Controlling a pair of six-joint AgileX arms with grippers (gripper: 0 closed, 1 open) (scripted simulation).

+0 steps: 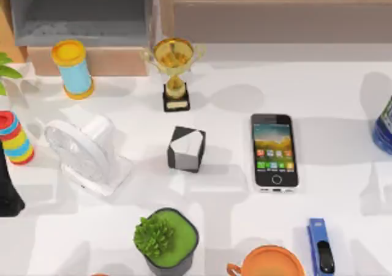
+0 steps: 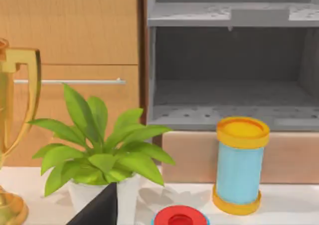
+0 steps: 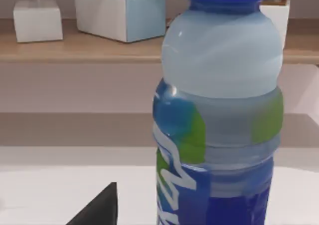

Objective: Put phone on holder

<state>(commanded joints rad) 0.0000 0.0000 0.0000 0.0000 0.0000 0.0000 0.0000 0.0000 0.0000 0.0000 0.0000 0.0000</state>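
Observation:
The phone (image 1: pixel 274 152) lies flat and face up on the white table right of centre, its screen lit with app icons and its home button toward the front. The holder (image 1: pixel 186 149), a small black-and-white block, stands about a phone's length to its left and apart from it. My left arm (image 1: pixel 7 190) is a dark shape at the table's left edge, far from both. A dark part of my left gripper (image 2: pixel 97 210) shows in the left wrist view. A dark part of my right gripper (image 3: pixel 99 205) shows close to a blue-capped bottle (image 3: pixel 219 115).
Behind the holder stands a gold trophy (image 1: pixel 174 68). A white fan (image 1: pixel 82 150), a blue cylinder (image 1: pixel 72 69) and a coloured ring stack (image 1: pixel 15 138) fill the left. In front are a potted plant (image 1: pixel 165 239), an orange cup (image 1: pixel 269 262) and a blue stapler (image 1: pixel 320 246). The bottle (image 1: pixel 384 126) is at the right edge.

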